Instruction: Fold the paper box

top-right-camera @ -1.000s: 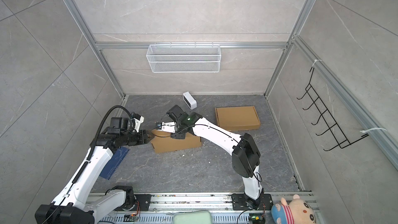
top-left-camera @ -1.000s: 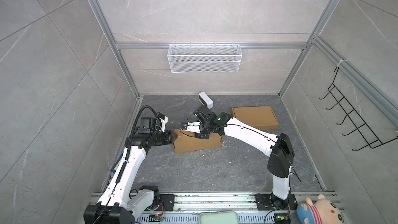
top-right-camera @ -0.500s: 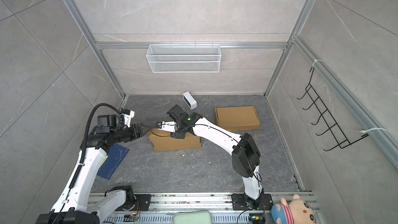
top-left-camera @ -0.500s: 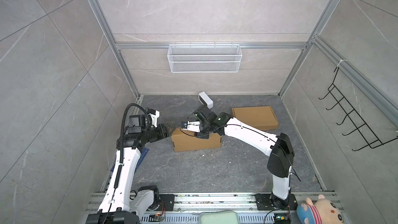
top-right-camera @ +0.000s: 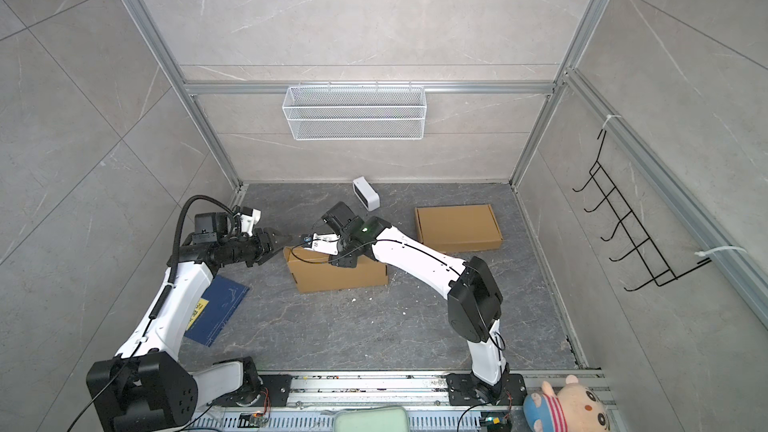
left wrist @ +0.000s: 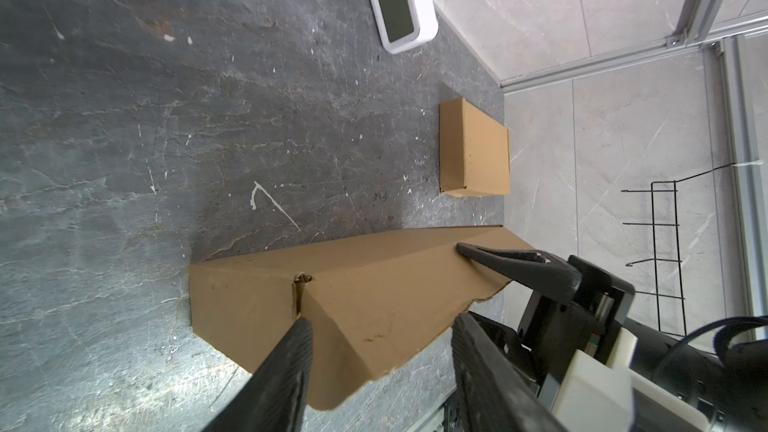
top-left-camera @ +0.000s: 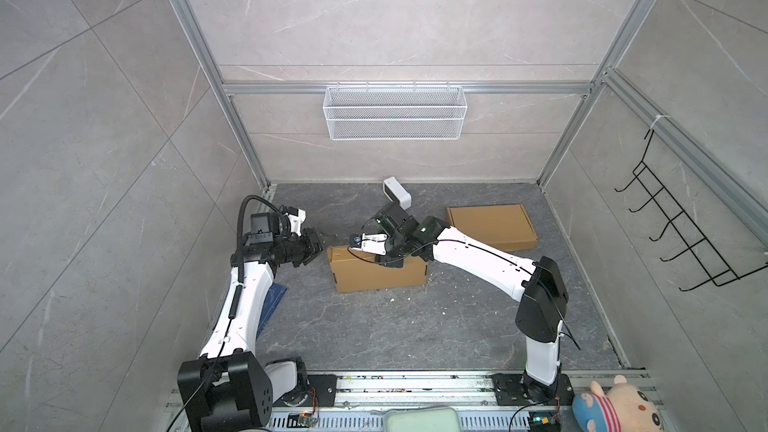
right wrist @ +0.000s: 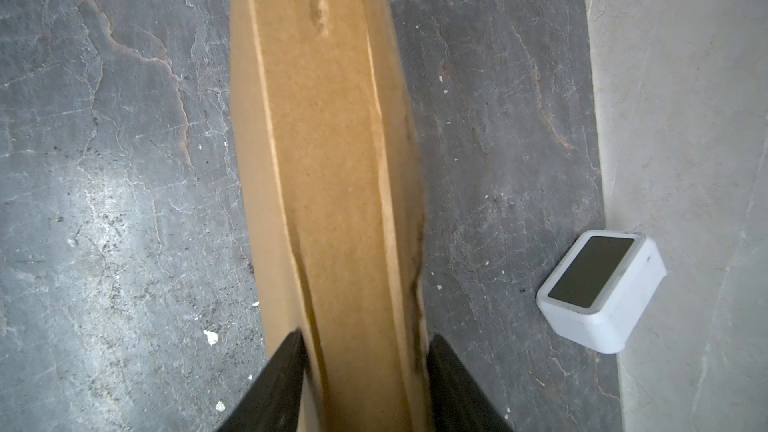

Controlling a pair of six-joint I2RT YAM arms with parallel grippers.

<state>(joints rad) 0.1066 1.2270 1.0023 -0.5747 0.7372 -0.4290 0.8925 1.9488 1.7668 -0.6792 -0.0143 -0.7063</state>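
The brown paper box [top-left-camera: 376, 276] [top-right-camera: 338, 278] lies mid-floor with its long side toward the front. My right gripper [right wrist: 365, 338] [top-left-camera: 388, 261] reaches over it from the right and is shut on an upright folded cardboard wall, one finger on each face. One of its fingers [left wrist: 507, 261] rests along the box's top edge [left wrist: 374, 284]. My left gripper [left wrist: 382, 322] [top-left-camera: 316, 245] [top-right-camera: 282, 241] hovers just off the box's left end, open. A ragged-edged end flap lies ahead of its jaws and they do not touch it.
A second, closed flat cardboard box [top-left-camera: 490, 226] lies at the back right. A white device [top-left-camera: 397, 192] [right wrist: 598, 288] stands near the back wall. A blue book [top-right-camera: 216, 309] lies under my left arm. A wire basket [top-left-camera: 395, 118] hangs on the back wall.
My left gripper has drawn back from the box's left end, risen a little, and opened wider. The right gripper and the box have stayed put.
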